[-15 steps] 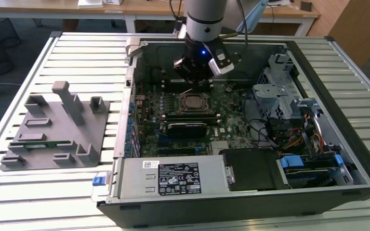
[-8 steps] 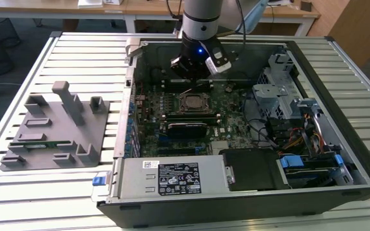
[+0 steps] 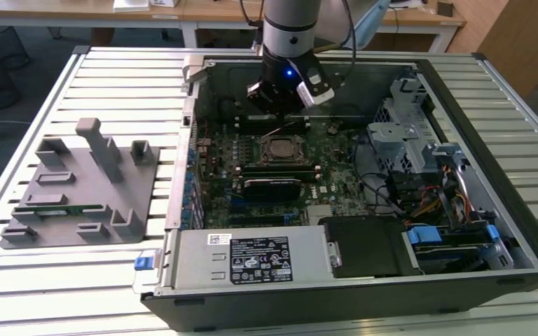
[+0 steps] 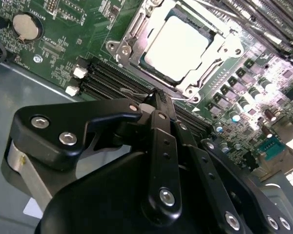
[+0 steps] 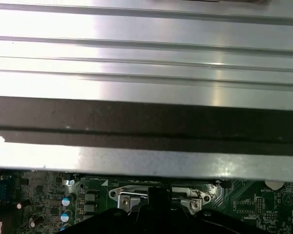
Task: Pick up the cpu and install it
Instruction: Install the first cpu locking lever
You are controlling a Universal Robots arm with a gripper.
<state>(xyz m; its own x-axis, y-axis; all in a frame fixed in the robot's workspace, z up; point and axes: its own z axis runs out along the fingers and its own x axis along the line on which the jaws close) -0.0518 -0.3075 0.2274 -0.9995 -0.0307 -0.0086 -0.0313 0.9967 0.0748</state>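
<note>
The cpu (image 4: 176,44) lies flat in the motherboard's socket, its silvery top showing inside the metal socket frame (image 4: 128,43). In the exterior view the cpu (image 3: 279,148) sits mid-board in the open computer case. My gripper (image 4: 159,96) hangs just above the board beside the socket, over the black memory slots. Its fingers are pressed together with nothing between them. In the exterior view the gripper (image 3: 269,107) is behind the socket, toward the case's far wall. The first wrist view has the gripper (image 5: 158,192) in front of the socket frame (image 5: 121,199).
A grey fixture (image 3: 78,185) on the exterior view's left holds a green memory stick (image 3: 59,208). Inside the case are the power supply (image 3: 250,257), drive cage (image 3: 405,133) and cables (image 3: 437,199). The case's metal wall (image 5: 146,161) is close by the gripper.
</note>
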